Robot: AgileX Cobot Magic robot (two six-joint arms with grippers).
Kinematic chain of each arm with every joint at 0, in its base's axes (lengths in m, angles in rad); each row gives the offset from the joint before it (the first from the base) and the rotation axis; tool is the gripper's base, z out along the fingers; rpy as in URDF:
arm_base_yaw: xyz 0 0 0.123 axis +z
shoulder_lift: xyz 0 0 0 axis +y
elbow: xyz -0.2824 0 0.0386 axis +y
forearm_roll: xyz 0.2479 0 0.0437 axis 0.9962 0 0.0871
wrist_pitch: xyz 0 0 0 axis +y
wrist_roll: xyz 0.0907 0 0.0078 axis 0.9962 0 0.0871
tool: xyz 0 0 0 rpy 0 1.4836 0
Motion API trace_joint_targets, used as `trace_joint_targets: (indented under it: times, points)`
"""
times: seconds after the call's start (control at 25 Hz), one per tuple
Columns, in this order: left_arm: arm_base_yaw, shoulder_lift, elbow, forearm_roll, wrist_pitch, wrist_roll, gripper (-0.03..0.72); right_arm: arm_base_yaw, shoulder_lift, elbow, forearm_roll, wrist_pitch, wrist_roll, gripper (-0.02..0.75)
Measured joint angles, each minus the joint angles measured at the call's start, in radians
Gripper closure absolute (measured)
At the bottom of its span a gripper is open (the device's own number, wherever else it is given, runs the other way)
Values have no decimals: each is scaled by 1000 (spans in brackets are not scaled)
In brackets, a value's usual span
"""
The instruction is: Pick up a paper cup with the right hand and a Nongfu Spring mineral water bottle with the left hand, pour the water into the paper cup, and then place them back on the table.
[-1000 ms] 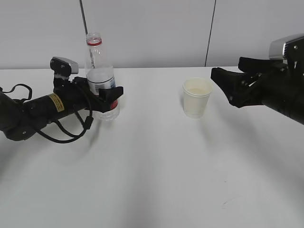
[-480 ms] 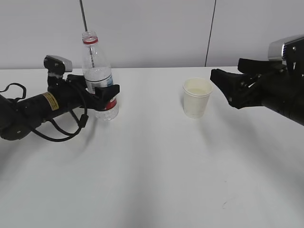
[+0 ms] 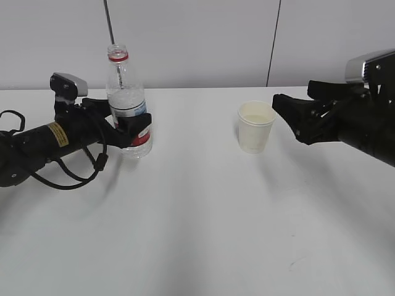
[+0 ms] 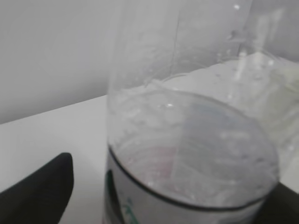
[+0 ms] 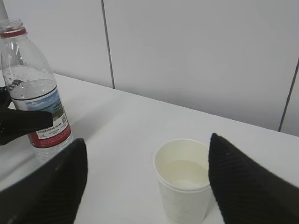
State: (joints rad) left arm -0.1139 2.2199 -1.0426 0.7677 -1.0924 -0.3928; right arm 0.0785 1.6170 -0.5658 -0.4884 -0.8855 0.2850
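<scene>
The Nongfu Spring mineral water bottle (image 3: 126, 92) stands upright on the table (image 3: 197, 216) at the left, uncapped and partly full. It also shows in the right wrist view (image 5: 35, 93). My left gripper (image 3: 131, 120) is around its label, jaws open. In the left wrist view the bottle (image 4: 187, 116) fills the frame, and the left finger (image 4: 42, 191) stands apart from it. The paper cup (image 3: 256, 132) stands on the table with water in it. My right gripper (image 3: 296, 108) is open just right of the cup. In the right wrist view the cup (image 5: 184, 200) sits between the spread fingers of the gripper (image 5: 147, 142), untouched.
A white panelled wall (image 3: 197, 43) runs behind the table's far edge. A small dark scuff mark (image 3: 295, 264) lies on the table near the front right. The left arm's cables (image 3: 68, 179) loop on the table at the left.
The bottle stayed upright on the table. My left arm drew back a little to the left. The right gripper and the cup barely moved.
</scene>
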Motion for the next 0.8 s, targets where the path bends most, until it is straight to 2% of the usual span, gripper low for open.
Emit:
trace_joint_targets:
  times: [0.32,0.52,0.8]
  points:
    - [-1,0,16,14,36,-9,29,0,0,0,0,0,0,142]
    - [-1,-1,47,14,36,-67,23,0,0,0,0,0,0,143]
    - [-1,-22,78,0,36,-78,22,0,0,0,0,0,0,143]
